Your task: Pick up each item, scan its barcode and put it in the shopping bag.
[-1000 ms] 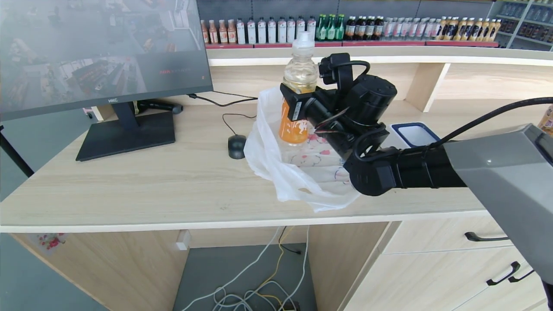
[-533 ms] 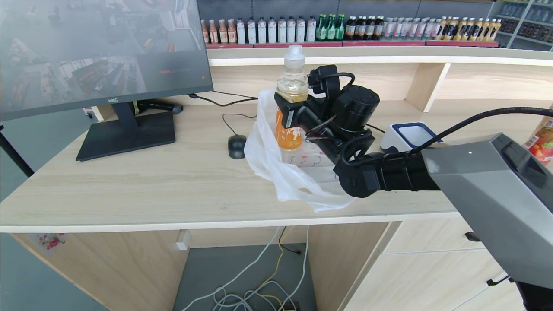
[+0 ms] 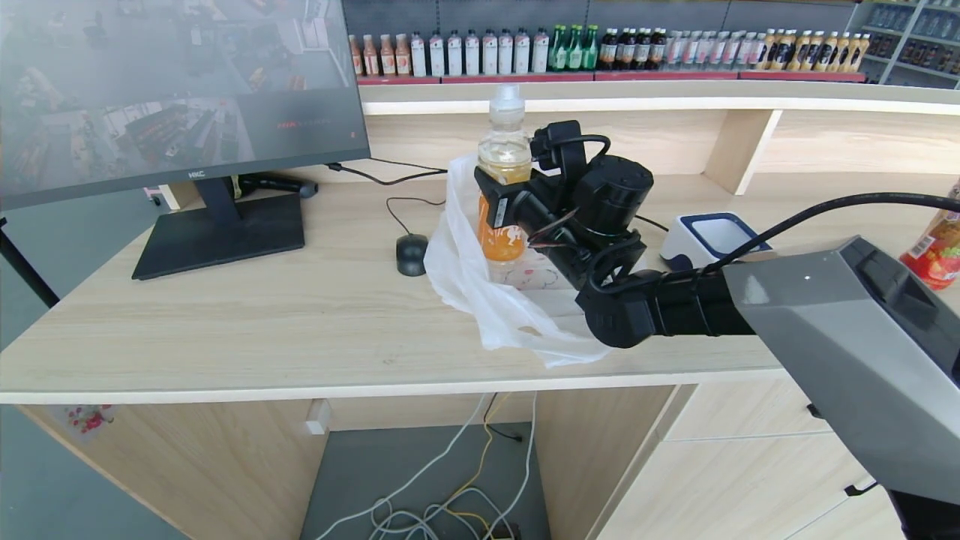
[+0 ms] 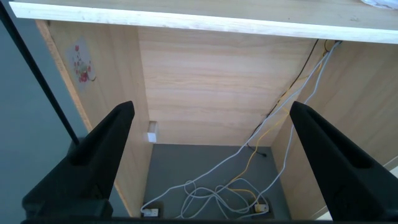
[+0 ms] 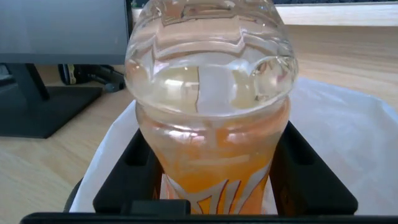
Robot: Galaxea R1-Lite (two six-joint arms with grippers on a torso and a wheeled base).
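- The right tool [image 3: 501, 208] is clamped on a drink bottle [image 3: 504, 154], its two black fingers closed around the orange-labelled middle. The right wrist view shows this close up, with the fingers on either side of the bottle [image 5: 211, 93].
- The bottle stands upright with its cap on top, so its long axis runs straight up and down. It is held off the counter [image 3: 225, 322].
- The white shopping bag [image 3: 480, 300] lies slumped on the counter, right under and around the bottle's lower end. One wall of the bag rises beside the bottle on the robot's left.
- I judge that the drop goes straight down along the bottle's own axis, with hardly any sideways travel. I cannot tell whether the base is already inside the bag's mouth (the arm hides the near rim).
- The soft bag may fold under the base, so the bottle could tip once it is let go.
- The scanner [image 3: 712, 236] sits on the counter off to the robot's right of the bottle, apart from the bag.
- The left tool [image 4: 211, 162] hangs with its fingers spread wide, holding nothing. It is below the counter's edge, facing the cables underneath. The right arm is plainly the nearer one and the one doing this step.
- Another bottle [image 3: 934, 255] waits at the far right of the counter.
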